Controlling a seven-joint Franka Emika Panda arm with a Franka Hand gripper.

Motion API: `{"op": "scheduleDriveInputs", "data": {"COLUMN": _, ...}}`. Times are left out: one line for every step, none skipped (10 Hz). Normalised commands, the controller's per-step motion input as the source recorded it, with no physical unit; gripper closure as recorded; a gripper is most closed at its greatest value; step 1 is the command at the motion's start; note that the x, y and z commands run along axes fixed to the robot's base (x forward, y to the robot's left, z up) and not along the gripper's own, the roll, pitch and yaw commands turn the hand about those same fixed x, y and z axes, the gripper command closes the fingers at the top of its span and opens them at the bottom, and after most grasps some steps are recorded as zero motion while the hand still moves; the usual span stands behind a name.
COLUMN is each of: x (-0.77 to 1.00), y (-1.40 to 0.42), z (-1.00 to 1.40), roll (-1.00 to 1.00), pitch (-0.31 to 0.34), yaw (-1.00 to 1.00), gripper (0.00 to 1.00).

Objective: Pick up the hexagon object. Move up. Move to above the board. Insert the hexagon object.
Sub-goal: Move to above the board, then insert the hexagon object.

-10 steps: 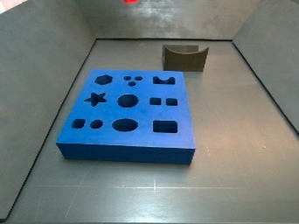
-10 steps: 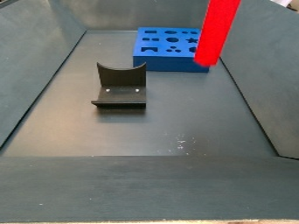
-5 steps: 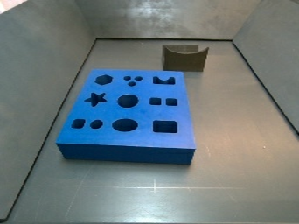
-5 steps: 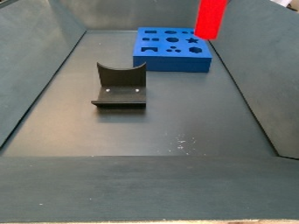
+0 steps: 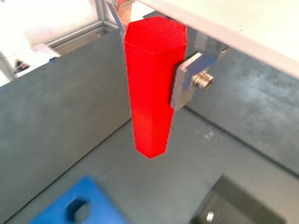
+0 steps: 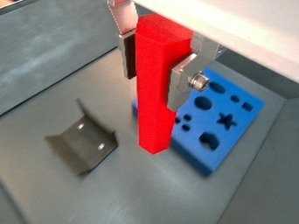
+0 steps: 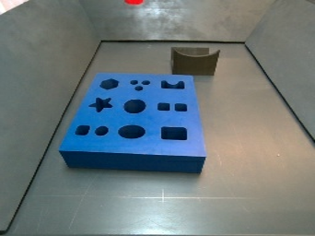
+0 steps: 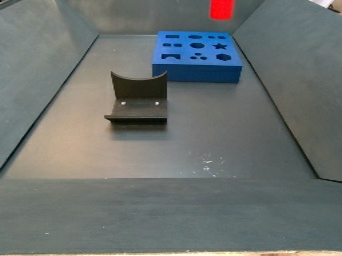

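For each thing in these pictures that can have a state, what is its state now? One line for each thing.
gripper: shut on the hexagon object, raised high above the floor.
hexagon object: held upright between the fingers, lifted clear of the floor, not inserted.
board: lying flat on the floor, all visible holes empty.
dark olive curved block: resting on the floor, apart from the board, untouched.

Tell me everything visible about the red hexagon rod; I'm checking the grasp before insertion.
The hexagon object is a slim, bright red, matte prism with flat facets. It hangs upright, lifted off the floor, clamped near its upper end between the silver fingers of the gripper, lower end free. Nothing else touches it. In both side views only its lower tip shows at the top edge, high above the board.
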Motion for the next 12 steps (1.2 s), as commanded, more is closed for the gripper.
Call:
{"op": "scheduleDriveInputs", "data": {"x": 0.17, "y": -1.0, "z": 0.06, "roll": 0.0, "pitch": 0.101, "yaw": 0.01, "gripper": 1.0}}
{"op": "scheduleDriveInputs", "data": {"x": 0.17, "y": -1.0, "z": 0.07, "roll": -0.02, "pitch": 0.106, "yaw": 0.01, "gripper": 1.0}}
{"op": "scheduleDriveInputs", "data": {"x": 0.19, "y": -1.0, "z": 0.07, "roll": 0.0, "pitch": 0.115, "yaw": 0.01, "gripper": 1.0}}
{"op": "scheduleDriveInputs", "data": {"x": 0.2, "y": -1.0, "z": 0.07, "roll": 0.0, "pitch": 0.121, "yaw": 0.01, "gripper": 1.0}}
{"op": "scheduleDriveInputs", "data": {"x": 0.21, "y": -1.0, "z": 0.07, "roll": 0.0, "pitch": 0.128, "yaw": 0.01, "gripper": 1.0}}
{"op": "scheduleDriveInputs", "data": {"x": 0.22, "y": -1.0, "z": 0.08, "roll": 0.0, "pitch": 0.133, "yaw": 0.01, "gripper": 1.0}}
{"op": "scheduleDriveInputs", "data": {"x": 0.24, "y": -1.0, "z": 0.09, "roll": 0.01, "pitch": 0.137, "yaw": 0.01, "gripper": 1.0}}
{"op": "scheduleDriveInputs", "data": {"x": 0.26, "y": -1.0, "z": 0.09, "roll": 0.01, "pitch": 0.141, "yaw": 0.01, "gripper": 1.0}}
{"op": "scheduleDriveInputs", "data": {"x": 0.24, "y": -0.81, "z": 0.08, "roll": 0.02, "pitch": 0.145, "yaw": 0.01, "gripper": 1.0}}
{"op": "scheduleDriveInputs", "data": {"x": 0.16, "y": -0.37, "z": 0.04, "roll": 0.04, "pitch": 0.14, "yaw": 0.01, "gripper": 1.0}}
{"op": "scheduleDriveInputs", "data": {"x": 0.13, "y": -0.27, "z": 0.04, "roll": 0.05, "pitch": 0.131, "yaw": 0.01, "gripper": 1.0}}
{"op": "scheduleDriveInputs", "data": {"x": 0.0, "y": 0.0, "z": 0.0, "roll": 0.01, "pitch": 0.0, "yaw": 0.0, "gripper": 1.0}}
